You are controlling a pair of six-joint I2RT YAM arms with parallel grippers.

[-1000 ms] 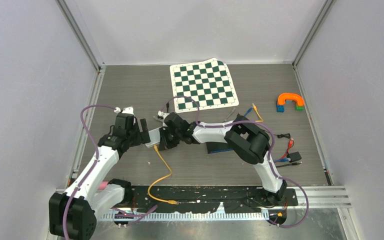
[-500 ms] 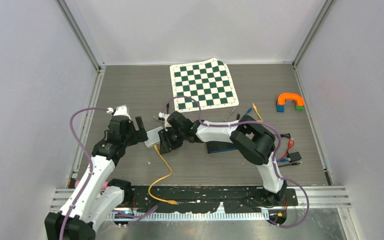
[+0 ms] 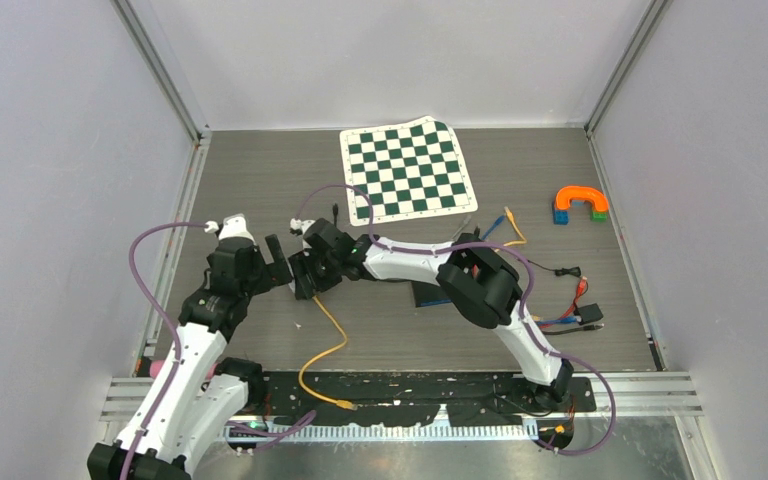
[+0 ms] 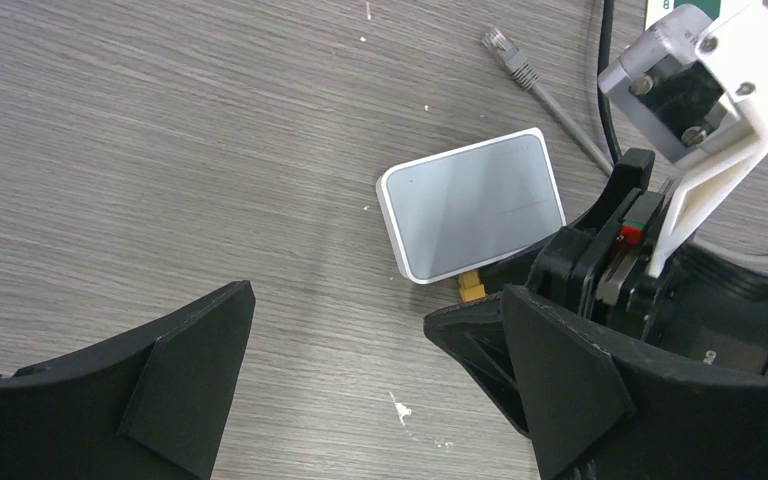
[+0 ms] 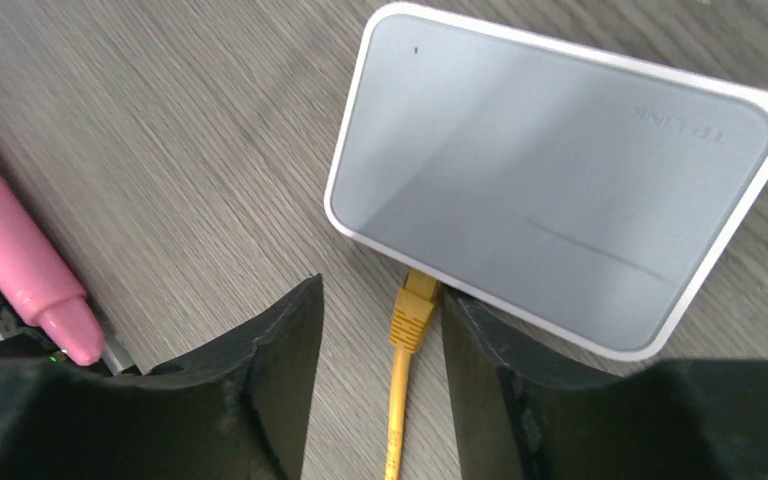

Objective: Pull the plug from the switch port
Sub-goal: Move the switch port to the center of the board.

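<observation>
One white plastic switch box (image 4: 470,205) on grey table (image 4: 160,120), yellow plug (image 5: 415,300) in its near side, left gripper (image 4: 370,325) wide open, right gripper (image 5: 380,305) narrowly open around plug.

A robotics lab test cell: plain white panel walls (image 3: 390,60) on aluminium frame posts (image 3: 160,70) enclose a grey wood-grain worktop (image 3: 260,180) carrying a green-and-white checkerboard mat (image 3: 407,170).

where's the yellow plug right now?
Right wrist view: yellow plug at the near edge of the white switch, apparently in its port, between the open fingers of the right gripper; on the left half of the table.
</observation>
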